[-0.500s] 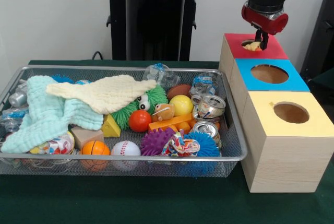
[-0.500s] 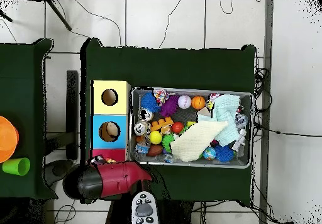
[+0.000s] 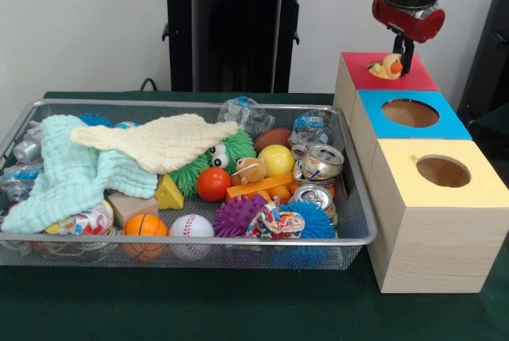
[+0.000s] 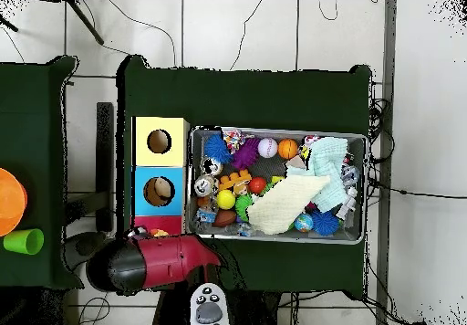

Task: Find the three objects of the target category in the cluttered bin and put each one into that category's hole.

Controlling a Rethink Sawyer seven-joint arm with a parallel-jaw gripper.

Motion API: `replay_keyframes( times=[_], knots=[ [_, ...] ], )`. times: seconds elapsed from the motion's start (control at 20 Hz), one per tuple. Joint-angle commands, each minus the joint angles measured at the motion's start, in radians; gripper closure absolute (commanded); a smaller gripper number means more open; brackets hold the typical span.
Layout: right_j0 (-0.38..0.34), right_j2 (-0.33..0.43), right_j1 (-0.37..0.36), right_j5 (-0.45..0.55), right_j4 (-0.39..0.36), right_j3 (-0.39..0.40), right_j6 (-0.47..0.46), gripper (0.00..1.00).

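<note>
Evenly, softly lit from above; faint shadows beneath the wire bin [image 3: 350,234]; slightly soft focus throughout; small glints on crushed cans [image 3: 320,162].

The surface [image 3: 238,313] is covered in dark green cloth. The wire bin [image 3: 359,222] sits on it, full of toys. Just beside the bin stand three wooden boxes in a row along one edge: yellow box [image 3: 433,234], blue box [image 3: 370,130], and red box [image 3: 347,80].
</note>
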Motion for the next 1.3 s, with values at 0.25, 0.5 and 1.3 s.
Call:
replay_keyframes(
  times=[0.25, 0.5, 1.3],
  knots=[
    [-0.058, 0.078, -0.022, -0.056, -0.009, 0.011, -0.017, 1.0],
    [-0.058, 0.079, -0.016, -0.076, -0.02, 0.019, -0.013, 1.0],
    [-0.064, 0.082, -0.012, -0.111, -0.028, 0.028, 0.005, 1.0]
  ],
)
